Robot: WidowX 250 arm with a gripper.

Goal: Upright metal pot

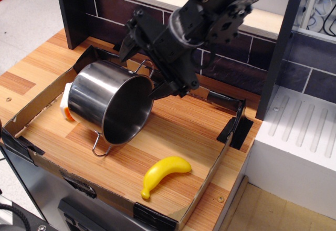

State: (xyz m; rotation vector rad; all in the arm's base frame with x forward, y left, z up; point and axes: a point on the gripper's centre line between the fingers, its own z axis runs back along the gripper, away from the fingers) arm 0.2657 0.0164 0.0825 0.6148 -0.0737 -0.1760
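One metal pot (111, 103) is seen lying tipped on its side in the left half of a shallow cardboard tray (202, 191). It's shiny stainless steel, cylinder shaped, with its dark open mouth turned toward about 4 o'clock, down and to the right. Two thin wire loop handles can be counted near the rim: one poking up at roughly 1 o'clock of the mouth, the other resting on the wood at about 7 o'clock. The wood grain is reflected along the steel wall.

Tucked against the pot's closed end, at its 9 o'clock, one small white and orange thing (66, 106) is partly hidden, so what it is can't be told.

One yellow banana (163, 174) is laid at about 5 o'clock from the pot, well apart from it, near the tray's front edge.

One black gripper (142, 63) is held just above the pot's upper rim, at about 1 o'clock from the pot. Its two fingers are spread apart with nothing between them, one above the upper handle and the other near the right side of the rim. Whether the rim is being touched can't be told.

Everything is set on a wooden counter (31, 65) backed by a dark tiled wall (226, 42).
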